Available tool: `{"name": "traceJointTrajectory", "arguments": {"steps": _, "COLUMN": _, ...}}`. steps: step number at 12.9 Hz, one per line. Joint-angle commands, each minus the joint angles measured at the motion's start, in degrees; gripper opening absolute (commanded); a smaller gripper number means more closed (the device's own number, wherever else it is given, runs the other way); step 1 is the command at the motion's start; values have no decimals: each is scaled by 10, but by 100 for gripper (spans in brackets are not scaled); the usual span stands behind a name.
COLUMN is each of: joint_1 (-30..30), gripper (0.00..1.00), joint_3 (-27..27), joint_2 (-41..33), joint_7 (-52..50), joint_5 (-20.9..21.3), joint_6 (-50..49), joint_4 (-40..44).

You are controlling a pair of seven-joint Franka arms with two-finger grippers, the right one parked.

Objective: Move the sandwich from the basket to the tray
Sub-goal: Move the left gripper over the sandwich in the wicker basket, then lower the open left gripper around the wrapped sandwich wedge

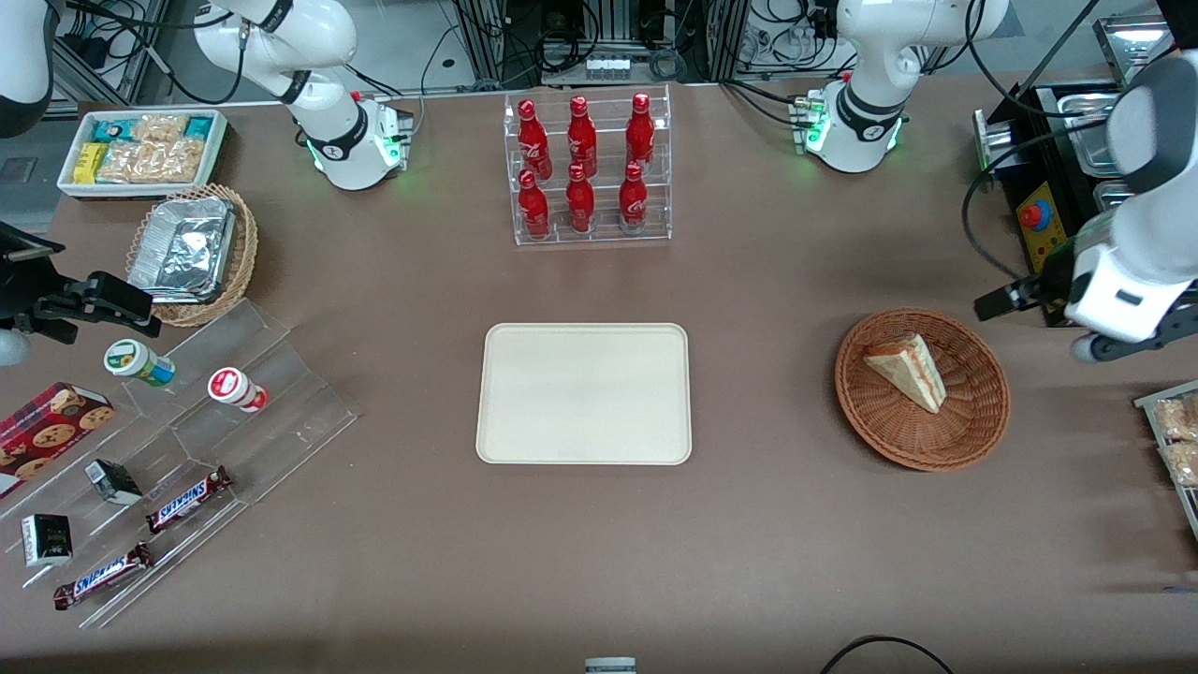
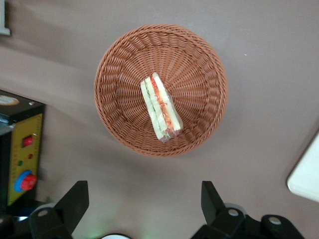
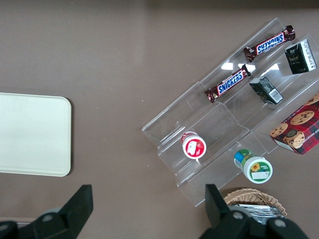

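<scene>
Gripper [image 2: 141, 199] held spread and empty, above table beside basket [image 2: 204, 59]; sandwich [image 2: 160, 106] at 12 o'clock, long axis 11-to-5.

Matte brown table surface [image 1: 767, 562] fills view; grey metal frame rails and black cable clutter [image 1: 599, 37] along farthest edge.

Tray [image 3: 32, 134]: bare, only its end showing.
Acrylic stand [image 3: 219, 124]: two Snickers bars [image 3: 228, 84], two cups.
Wicker basket [image 3: 259, 199]: apparently holding foil.
</scene>
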Motion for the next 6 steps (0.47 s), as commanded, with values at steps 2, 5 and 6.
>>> {"name": "traceJointTrajectory", "arguments": {"steps": 2, "joint_1": 3, "gripper": 100, "joint_3": -3, "joint_2": -18, "joint_7": -90, "joint_5": 2, "joint_6": 138, "joint_4": -131}}
{"name": "traceJointTrajectory", "arguments": {"steps": 5, "joint_1": 22, "gripper": 100, "joint_3": -3, "joint_2": -7, "joint_7": -153, "joint_5": -28, "joint_6": 251, "joint_4": -212}}
{"name": "traceJointTrajectory", "arguments": {"steps": 6, "joint_1": 23, "gripper": 100, "joint_3": -3, "joint_2": -6, "joint_7": -159, "joint_5": -28, "joint_6": 291, "joint_4": -241}}
